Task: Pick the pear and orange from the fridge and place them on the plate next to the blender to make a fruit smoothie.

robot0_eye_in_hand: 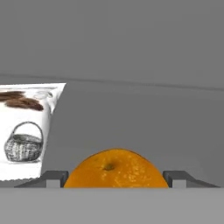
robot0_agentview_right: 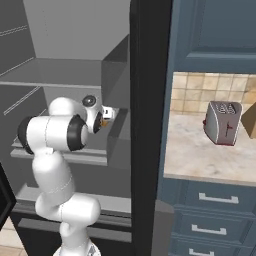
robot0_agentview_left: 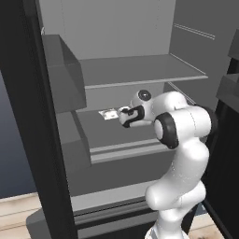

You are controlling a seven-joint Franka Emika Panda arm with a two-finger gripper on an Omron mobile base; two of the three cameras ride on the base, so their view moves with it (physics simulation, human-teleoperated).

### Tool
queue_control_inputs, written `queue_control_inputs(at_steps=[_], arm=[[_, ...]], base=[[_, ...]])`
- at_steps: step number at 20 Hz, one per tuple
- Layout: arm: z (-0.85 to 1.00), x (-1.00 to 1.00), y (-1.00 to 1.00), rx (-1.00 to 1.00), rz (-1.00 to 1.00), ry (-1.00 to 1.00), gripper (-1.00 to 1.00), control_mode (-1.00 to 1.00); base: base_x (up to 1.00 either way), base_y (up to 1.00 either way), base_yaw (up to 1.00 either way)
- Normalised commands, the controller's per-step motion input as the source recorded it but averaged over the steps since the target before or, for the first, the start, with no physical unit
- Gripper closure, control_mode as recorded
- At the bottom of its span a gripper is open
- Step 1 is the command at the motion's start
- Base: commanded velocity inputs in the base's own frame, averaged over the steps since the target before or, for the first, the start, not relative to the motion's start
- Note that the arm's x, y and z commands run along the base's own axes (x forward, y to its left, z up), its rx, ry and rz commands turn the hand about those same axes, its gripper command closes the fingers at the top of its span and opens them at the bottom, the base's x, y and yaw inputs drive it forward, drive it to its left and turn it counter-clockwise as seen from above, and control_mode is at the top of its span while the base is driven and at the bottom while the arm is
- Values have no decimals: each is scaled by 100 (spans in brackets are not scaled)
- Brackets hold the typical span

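The fridge (robot0_agentview_left: 140, 70) stands open, and my arm reaches in over its middle grey shelf. In the hand view the orange (robot0_eye_in_hand: 116, 168), round and bright, sits between the two dark fingertips (robot0_eye_in_hand: 54, 178), touching both. My gripper (robot0_eye_in_hand: 116, 179) is shut on the orange. From the right base view a sliver of the orange (robot0_agentview_right: 100, 121) shows at the gripper (robot0_agentview_right: 103, 119), just above the shelf. In the left base view the gripper (robot0_agentview_left: 122, 115) points toward the back wall. The pear, the plate and the blender are out of view.
A white printed packet (robot0_eye_in_hand: 26, 131) lies on the shelf just left of the orange, also the packet (robot0_agentview_left: 108, 113). The black fridge door (robot0_agentview_left: 23, 116) stands at the left. Right of the fridge, a counter (robot0_agentview_right: 200, 155) carries a toaster (robot0_agentview_right: 222, 122) above blue drawers.
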Motion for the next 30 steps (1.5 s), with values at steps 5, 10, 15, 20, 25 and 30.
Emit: queue_control_inputs(at_steps=[5,10,15,20,25,30], arm=[[44,-100,0,4,0,-19,100,-100],[100,-100,2,1,4,-1,100,-100],[100,-100,0,3,1,6,100,-100],[95,-100,0,0,0,29,100,-100],[31,-100,0,0,0,19,100,-100],[0,-100,0,1,0,1,100,-100]], base=[[0,0,0],[0,0,0],[0,0,0],[0,0,0],[0,0,0],[0,0,0]])
